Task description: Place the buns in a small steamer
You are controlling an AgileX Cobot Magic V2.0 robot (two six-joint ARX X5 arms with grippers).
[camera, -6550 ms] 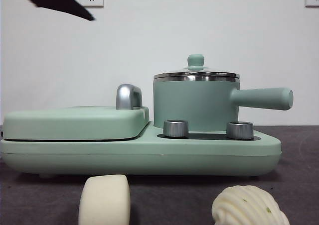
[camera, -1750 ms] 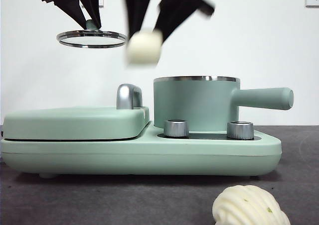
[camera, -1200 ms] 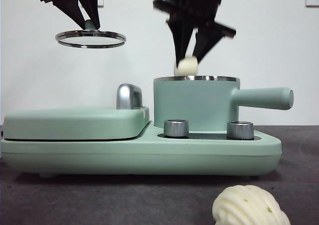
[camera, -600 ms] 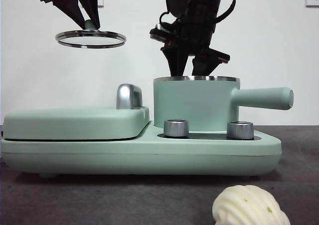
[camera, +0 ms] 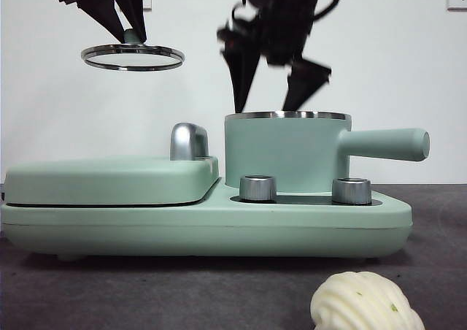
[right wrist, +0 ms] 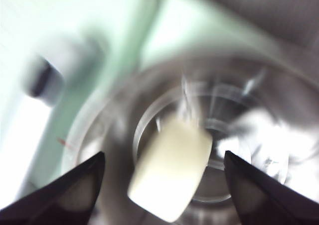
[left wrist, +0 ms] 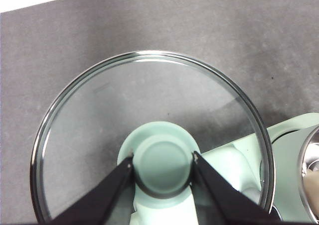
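I am holding my right hand [camera: 271, 89] spread wide, gripping nothing, just above the small steamer [camera: 286, 152]; the smooth bun [right wrist: 170, 173] is lying inside it, so one bun is done. My left hand [left wrist: 162, 168] is clamping the glass lid [camera: 132, 55] by its knob, raised clear. The ridged bun [camera: 365, 302] is waiting on the worktop [camera: 219, 290], still to be loaded

A flat mint-green griddle [camera: 109, 180] with chrome handle [camera: 188, 141] sits shut on the dark table [camera: 219, 293].

No text, label, brand, number or sign can be read anywhere.
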